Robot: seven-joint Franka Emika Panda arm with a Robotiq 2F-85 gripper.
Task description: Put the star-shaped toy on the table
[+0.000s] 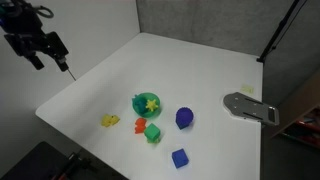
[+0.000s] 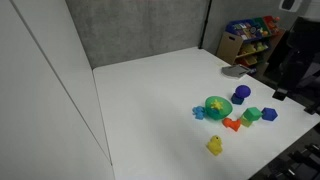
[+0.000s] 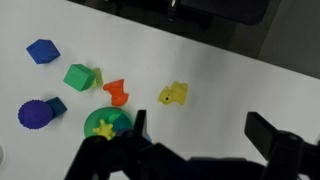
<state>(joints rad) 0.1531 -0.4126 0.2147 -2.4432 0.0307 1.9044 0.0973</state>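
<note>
Clearly the gripper is spread wide in the wrist view, its two dark fingers well apart with only bare table showing between them. It holds nothing and touches nothing. In an exterior view the gripper hangs in the air by the table's left side, well apart from the toys.

The star lies inside a green bowl, not on the table surface. In both exterior views the yellow star shows in the bowl amid the toy cluster.

Around the bowl in the wrist view are a purple ball, a green block, a blue block, an orange piece and a yellow piece. None of them touches the bowl except perhaps the orange piece, which sits just beside its rim. A grey object lies near the table edge.
</note>
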